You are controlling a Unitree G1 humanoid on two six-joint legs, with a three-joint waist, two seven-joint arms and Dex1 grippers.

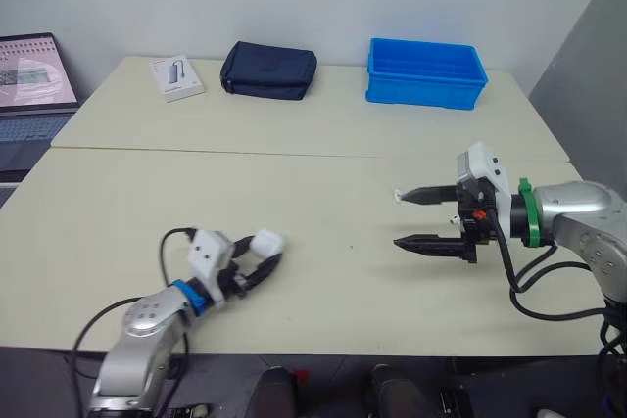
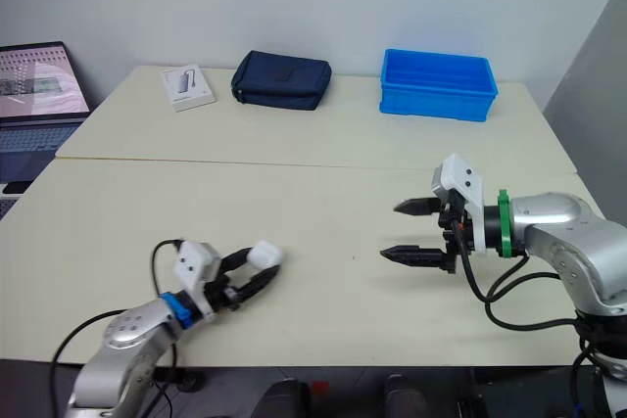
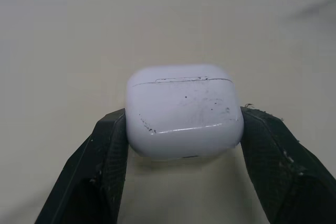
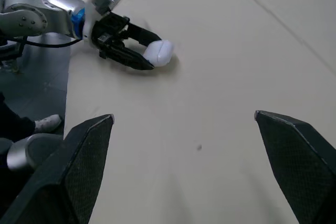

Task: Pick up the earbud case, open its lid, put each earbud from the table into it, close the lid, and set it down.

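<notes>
White rounded plastic earbud case sits pinched in the left gripper, probably so the wide-open, empty right gripper can open it.

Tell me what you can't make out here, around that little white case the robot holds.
- Earbud case interior: hidden by its closed lid, left wrist view.
- White speck by the right gripper: too small to identify, left eye view.
- Laptop: cut off by the left edge, left eye view.
- Blue bin floor: partly hidden by its near wall.
</notes>
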